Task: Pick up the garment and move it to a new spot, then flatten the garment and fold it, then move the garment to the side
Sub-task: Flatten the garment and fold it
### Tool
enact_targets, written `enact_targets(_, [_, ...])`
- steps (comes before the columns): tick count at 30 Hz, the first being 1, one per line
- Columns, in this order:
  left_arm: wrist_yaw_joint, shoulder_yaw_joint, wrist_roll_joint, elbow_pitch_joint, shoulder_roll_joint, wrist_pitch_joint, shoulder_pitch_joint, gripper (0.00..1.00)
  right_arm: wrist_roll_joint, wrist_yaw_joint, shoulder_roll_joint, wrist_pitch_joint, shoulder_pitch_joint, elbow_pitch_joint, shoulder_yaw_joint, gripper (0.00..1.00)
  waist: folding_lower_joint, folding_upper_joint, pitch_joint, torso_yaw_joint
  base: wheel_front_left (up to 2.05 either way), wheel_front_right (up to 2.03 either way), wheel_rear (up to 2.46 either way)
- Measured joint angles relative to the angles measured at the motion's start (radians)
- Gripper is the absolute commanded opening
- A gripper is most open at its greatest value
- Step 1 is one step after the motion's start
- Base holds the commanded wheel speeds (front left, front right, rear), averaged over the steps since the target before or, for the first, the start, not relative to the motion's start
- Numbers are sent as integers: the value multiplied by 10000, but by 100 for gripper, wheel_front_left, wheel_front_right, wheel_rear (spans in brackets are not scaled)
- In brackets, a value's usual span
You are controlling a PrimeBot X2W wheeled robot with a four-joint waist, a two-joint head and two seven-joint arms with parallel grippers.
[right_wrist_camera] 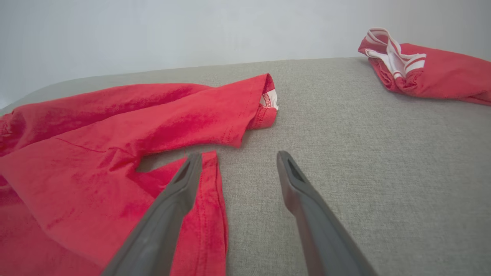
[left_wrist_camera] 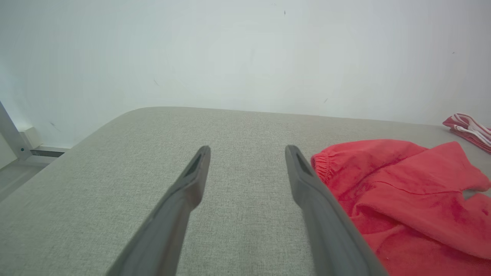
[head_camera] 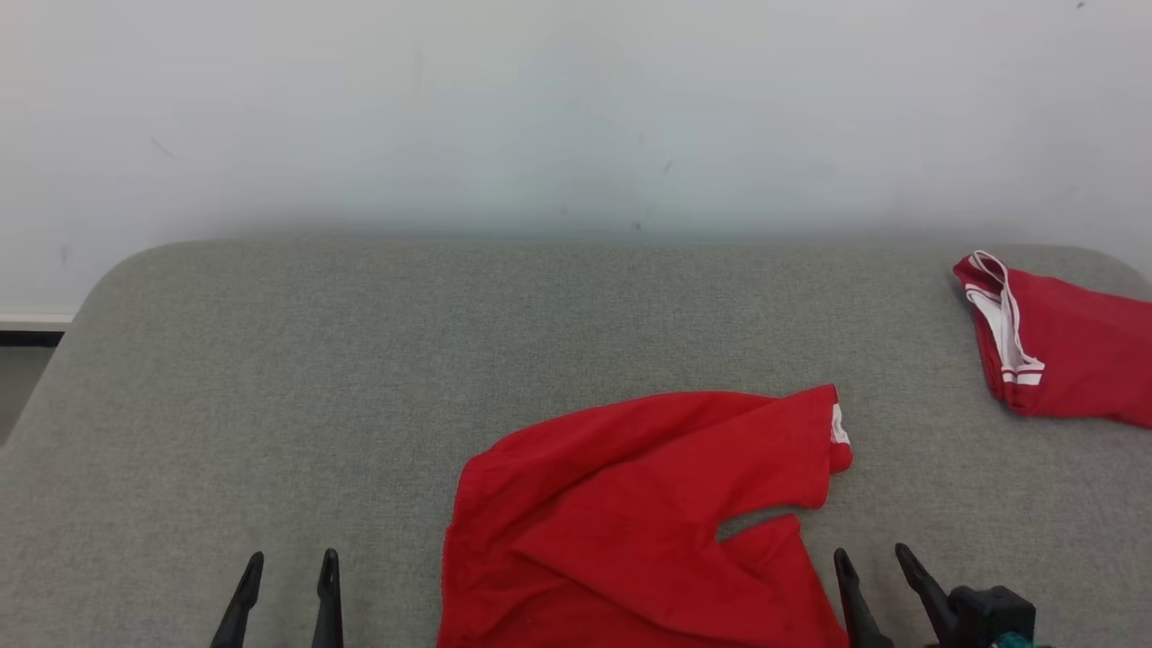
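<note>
A red garment lies rumpled on the grey padded table, near the front edge and right of centre; it looks like a pair of shorts with one leg folded across. My left gripper stands open at the lower left, apart from the cloth, and holds nothing. In the left wrist view the garment lies just right of my open left gripper. My right gripper stands open at the garment's right edge. The right wrist view shows the garment under and left of the open right gripper.
A second red garment with white trim lies at the table's far right, partly cut off by the frame; it also appears as a red bundle. A pale wall rises behind the table. The table's left corner is rounded.
</note>
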Motion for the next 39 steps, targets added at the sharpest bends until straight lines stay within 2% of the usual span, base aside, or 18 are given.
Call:
enact_targets(16, [-470, 456, 591, 157, -591, 0, -24, 100, 52, 0, -506, 951, -2088, 2550, 1072, 100, 0, 0, 353, 826, 0, 0, 0])
enact_targets(17, [-477, 489, 596, 167, -619, 0, -52, 100, 52, 0, -535, 965, -2159, 2694, 1129, 96, 0, 0, 398, 868, 0, 0, 0])
enact_targets(18, [-481, 523, 612, 169, -639, 0, -86, 100, 54, 0, -560, 1055, -2243, 2830, 1195, 50, 0, 0, 442, 901, 0, 0, 0])
enact_targets(19, [-493, 554, 623, 169, -658, 0, -121, 100, 67, 0, -573, 1129, -2322, 2947, 1244, 33, 1, 0, 486, 926, 0, 0, 0])
enact_targets(20, [-493, 554, 623, 169, -658, 0, -121, 100, 67, 0, -573, 1129, -2322, 2947, 1244, 0, 1, 0, 486, 926, 0, 0, 0])
enact_targets(29, [-569, 746, 757, 174, -807, 0, -238, 100, 466, 0, -725, 660, -3392, 3018, 1381, 0, 1, 0, 735, 827, 0, 0, 0])
enact_targets(34, [-627, 759, 775, 199, -865, 0, -453, 100, 575, 0, -832, 892, -4348, 3198, 1423, 0, 1, 0, 890, 819, 0, 0, 0])
enact_targets(39, [-656, 767, 780, 280, -905, 0, -609, 100, 533, 0, -880, 1135, -5230, 3950, 1555, 0, 2, 0, 1051, 874, 0, 0, 0])
